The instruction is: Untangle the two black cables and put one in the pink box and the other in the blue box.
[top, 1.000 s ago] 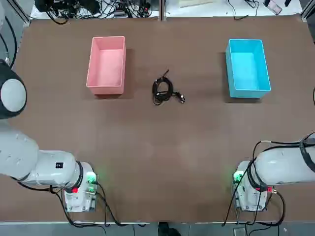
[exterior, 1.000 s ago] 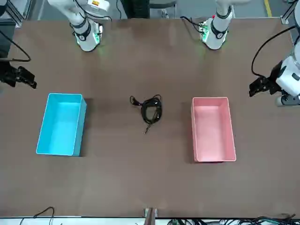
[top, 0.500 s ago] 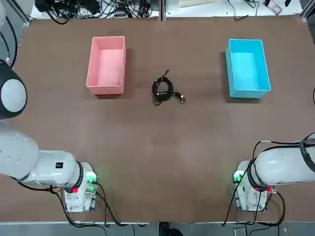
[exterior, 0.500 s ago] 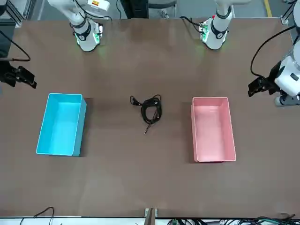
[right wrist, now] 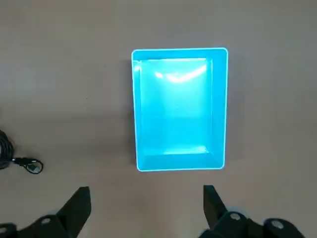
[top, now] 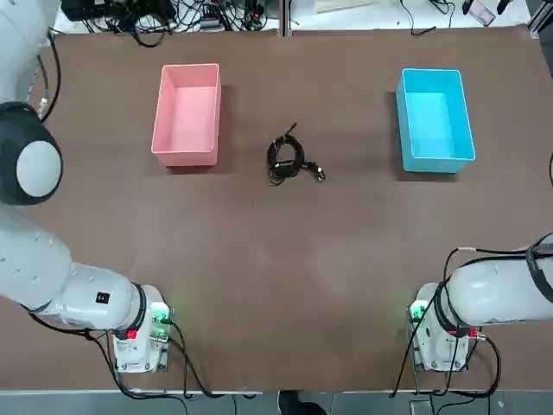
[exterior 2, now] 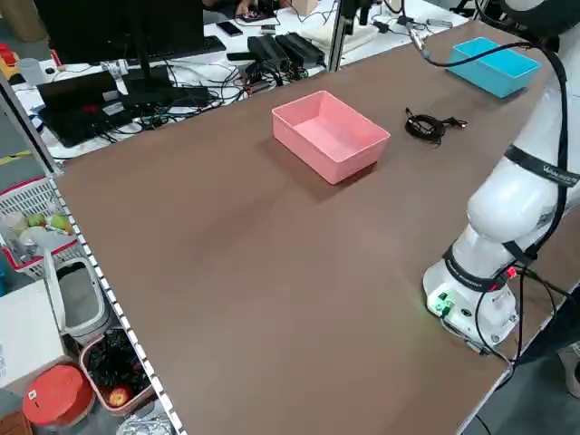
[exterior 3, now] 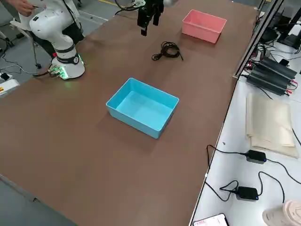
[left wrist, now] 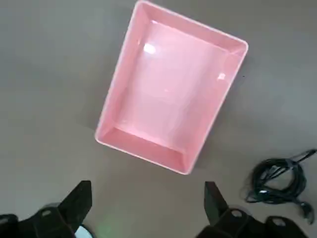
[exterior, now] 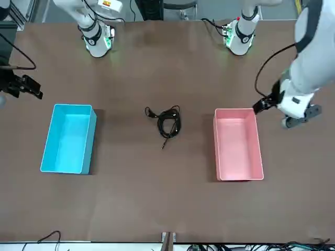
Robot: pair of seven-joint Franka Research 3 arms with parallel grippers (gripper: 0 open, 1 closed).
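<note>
Matte brown tabletop spreads beneath two robot arms, with the black cables lying between the boxes in one loose, rounded coil. Their thin, rubbery-looking loops overlap, one thin end poking out and small plugs showing opposite; where one cord ends and the other begins cannot be told. On the robot's left sits the pink box, on its right the blue box, both glossy, low-walled rectangles of plastic. The left gripper hovers above the table near the pink box, fingers spread wide and holding nothing. The right gripper, equally wide and unladen, hangs over the table's right side, visible from the front but outside the overhead view. The left side view alone reveals a black monitor and a red-lidded tub; the right side view adds folded cream cloth and a person's hand.
</note>
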